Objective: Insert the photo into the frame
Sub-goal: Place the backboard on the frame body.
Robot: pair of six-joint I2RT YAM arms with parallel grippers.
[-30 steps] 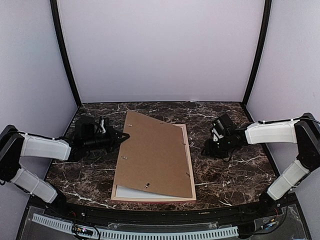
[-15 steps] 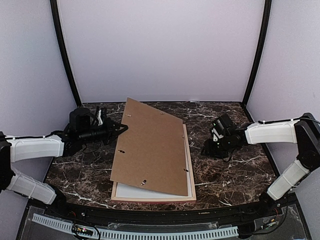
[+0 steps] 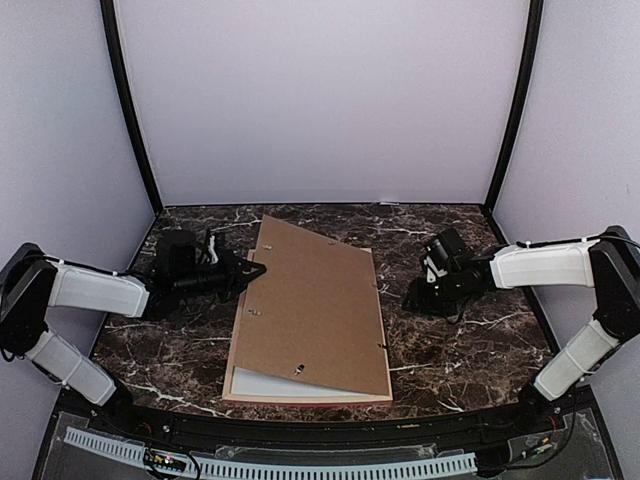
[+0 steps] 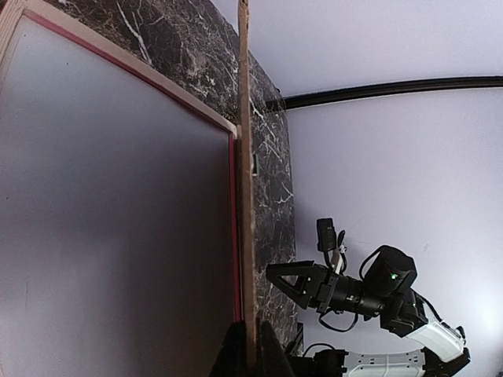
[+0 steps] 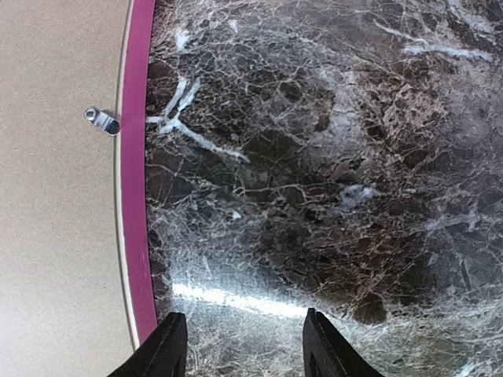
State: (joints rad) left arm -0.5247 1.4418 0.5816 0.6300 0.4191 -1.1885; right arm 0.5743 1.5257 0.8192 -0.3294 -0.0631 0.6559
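The pink-salmon frame (image 3: 381, 330) lies flat in the middle of the marble table. A plain brown backing board (image 3: 315, 305) lies skewed over it, its left edge raised a little. My left gripper (image 3: 250, 273) is shut on that left edge. In the left wrist view the board (image 4: 246, 196) shows edge-on between my shut fingers (image 4: 236, 353), above the frame's rail (image 4: 118, 61) and a pale sheet (image 4: 102, 220) inside it. My right gripper (image 3: 412, 298) is open and empty, low over the table just right of the frame's rail (image 5: 138, 157). The pale sheet is the photo, back up.
A white strip (image 3: 258, 385) shows inside the frame at its near left corner, under the board. A small metal clip (image 5: 102, 120) sits on the board near the right rail. Bare marble table (image 5: 330, 157) lies under my right gripper (image 5: 244, 349). Walls enclose the table.
My left gripper lifted the board's left edge higher half a second ago, then lowered it again to nearly where it was a second ago. The right arm has not moved.
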